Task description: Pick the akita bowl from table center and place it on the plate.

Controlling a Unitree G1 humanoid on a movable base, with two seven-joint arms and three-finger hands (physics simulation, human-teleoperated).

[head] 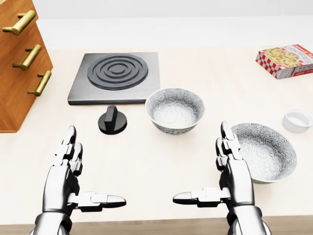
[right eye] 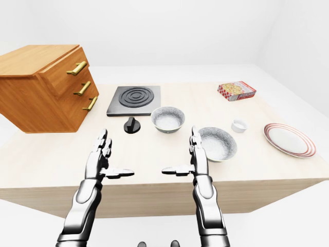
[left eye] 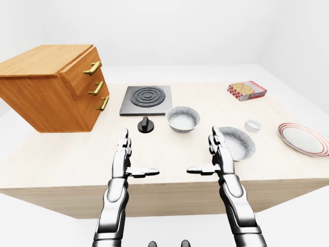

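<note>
Nothing done yet: the akita bowl (head: pixel 174 110) sits untouched at head-view centre, and the plate (left eye: pixel 303 139) lies bare at the left-eye view's right edge. Left hand (head: pixel 62 180) and right hand (head: pixel 238 180) hover released, fingers spread, so pick and place both remain.

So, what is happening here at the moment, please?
A humanoid robot works at a wooden table. Its left robot hand and right robot hand are both open, low in the head view, holding nothing. The patterned bowl at the table centre sits untouched beside the stove plate. A second bowl lies beside the right robot hand. The red-rimmed plate at the right has nothing on it.
</note>
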